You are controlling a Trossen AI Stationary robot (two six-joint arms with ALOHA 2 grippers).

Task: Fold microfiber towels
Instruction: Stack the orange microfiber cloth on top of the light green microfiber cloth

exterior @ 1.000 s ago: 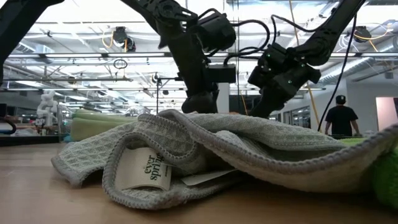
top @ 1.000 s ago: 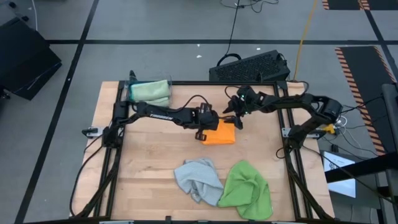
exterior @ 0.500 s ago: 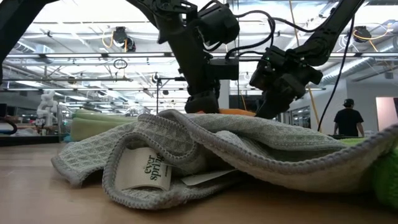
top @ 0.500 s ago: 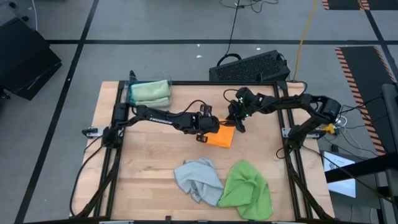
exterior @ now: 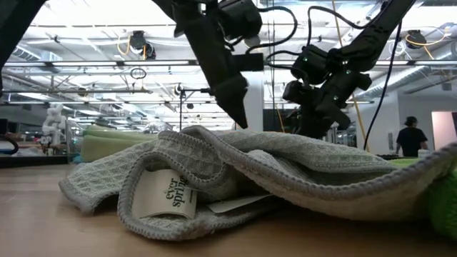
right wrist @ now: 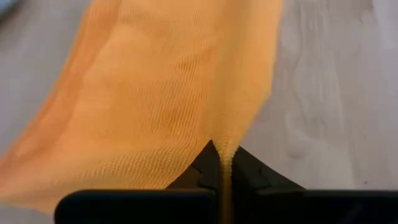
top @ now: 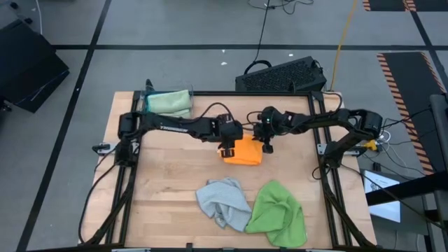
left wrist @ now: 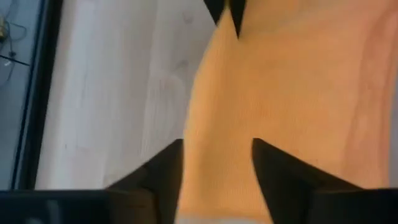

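An orange towel (top: 245,152) lies folded in the middle of the table. My right gripper (top: 267,144) is shut on the towel's far right part, and its dark tips show in the left wrist view too. My left gripper (left wrist: 217,155) is open above the towel's left part (left wrist: 273,81), one finger on either side. A grey towel (top: 222,199) and a bright green towel (top: 277,213) lie crumpled near the front edge. Pale green towels (top: 169,103) lie stacked at the far left corner. My right gripper pinches an edge of the orange towel (right wrist: 231,140) between its two shut fingers, at the towel's far right corner. The fingers slant down from the table's far right. The cloth rises in a ridge to the fingertips, and the rest lies on the table.
The grey towel (exterior: 214,178) fills the front of the low view and hides the orange one. A black case with a handle lies beyond the table's far edge. Bare wood (top: 168,175) shows left of the orange towel. A person stands far back in the room (exterior: 412,139).
My right gripper has lowered onto the orange towel and has shut on its far right edge. My left gripper has opened, let go of the towel and risen a little above it. The towel still lies on the table.
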